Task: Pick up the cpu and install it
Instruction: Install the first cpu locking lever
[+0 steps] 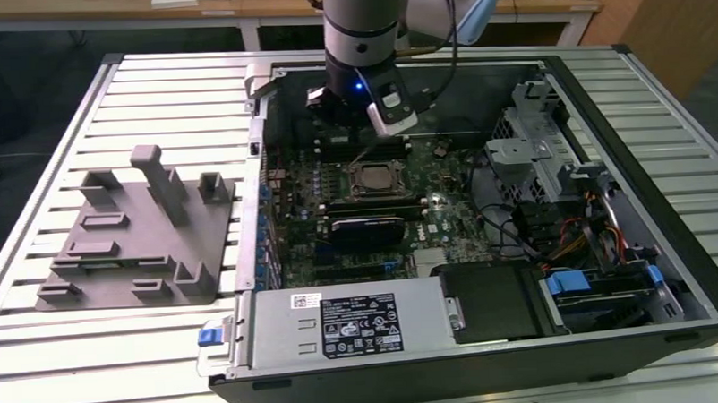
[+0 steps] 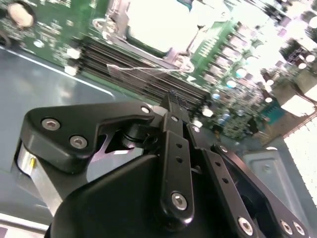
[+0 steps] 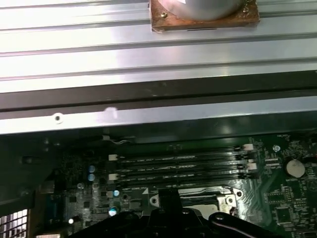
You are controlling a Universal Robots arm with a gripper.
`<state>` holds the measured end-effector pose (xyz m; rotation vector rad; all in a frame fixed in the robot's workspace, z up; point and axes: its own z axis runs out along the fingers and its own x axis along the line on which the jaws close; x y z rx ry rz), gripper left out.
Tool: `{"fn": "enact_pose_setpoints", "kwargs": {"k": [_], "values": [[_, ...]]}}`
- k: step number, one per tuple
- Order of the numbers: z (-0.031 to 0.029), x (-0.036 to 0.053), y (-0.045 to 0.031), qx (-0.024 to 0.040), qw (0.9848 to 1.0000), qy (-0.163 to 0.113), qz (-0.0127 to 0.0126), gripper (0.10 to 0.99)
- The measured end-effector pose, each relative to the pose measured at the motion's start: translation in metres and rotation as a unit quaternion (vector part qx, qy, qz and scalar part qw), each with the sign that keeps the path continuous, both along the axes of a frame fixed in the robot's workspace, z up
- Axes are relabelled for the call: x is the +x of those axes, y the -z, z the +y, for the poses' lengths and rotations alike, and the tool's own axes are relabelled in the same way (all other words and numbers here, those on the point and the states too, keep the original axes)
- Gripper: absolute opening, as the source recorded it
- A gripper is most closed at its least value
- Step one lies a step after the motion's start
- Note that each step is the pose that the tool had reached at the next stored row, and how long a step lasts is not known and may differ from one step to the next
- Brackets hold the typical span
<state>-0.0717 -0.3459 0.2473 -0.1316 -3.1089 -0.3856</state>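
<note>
In the exterior view the cpu (image 1: 372, 178), a small silvery square, sits in its socket mid-motherboard (image 1: 455, 218); the gripper (image 1: 374, 120) hangs just beyond it. In the second wrist view the cpu (image 2: 157, 22) looks bright white; the fingers (image 2: 173, 106) seem pressed together, empty.

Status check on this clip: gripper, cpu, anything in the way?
Gripper low inside the open PC case, over the memory slots, fingers together, nothing held. Cpu in its socket on the motherboard. Nothing in the way.
</note>
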Motion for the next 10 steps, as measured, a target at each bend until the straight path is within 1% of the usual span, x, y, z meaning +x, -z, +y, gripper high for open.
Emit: {"fn": "enact_pose_setpoints", "kwargs": {"k": [5,10], "values": [[0.0000,0.0154,0.0000,0.0000,1.0000,0.000,0.0001,0.106],[0.0000,0.0166,0.0001,0.0001,1.0000,0.000,0.0001,0.106]]}}
